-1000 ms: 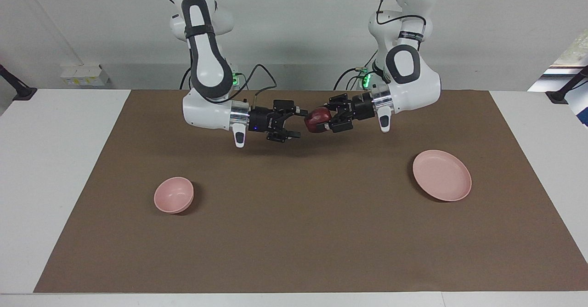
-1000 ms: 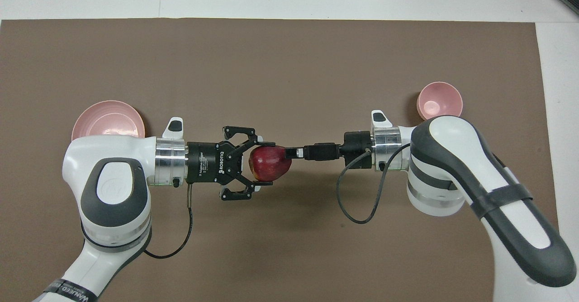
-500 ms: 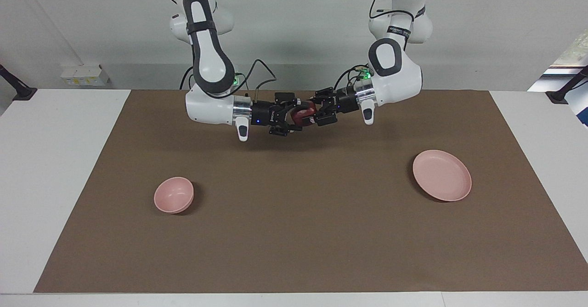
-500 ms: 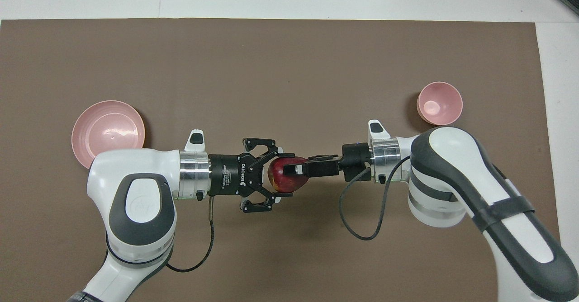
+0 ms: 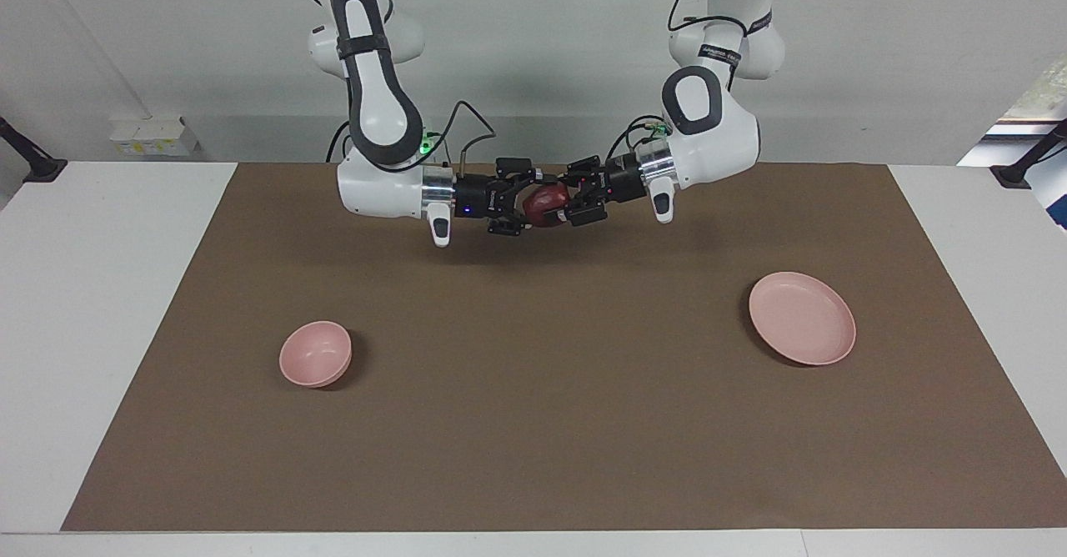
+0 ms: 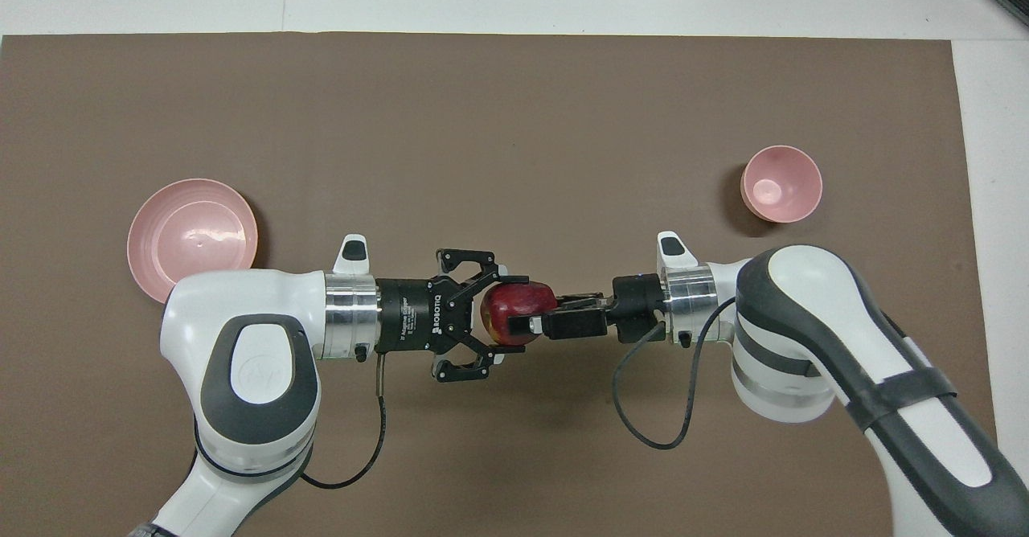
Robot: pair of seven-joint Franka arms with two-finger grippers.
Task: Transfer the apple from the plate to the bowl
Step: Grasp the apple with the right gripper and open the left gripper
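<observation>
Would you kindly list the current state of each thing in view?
apple: held in the air between both grippers, over the mat.
plate: empty.
bowl: empty, upright.
left gripper: shut on the apple.
right gripper: around the apple.

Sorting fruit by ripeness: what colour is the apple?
Dark red, clearest in the overhead view: apple.

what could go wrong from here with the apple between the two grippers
The small dark red apple hangs in mid-air over the brown mat, gripped by the left gripper with the right gripper around it. Releasing too early could drop it, short of the small deep pink bowl.
</observation>
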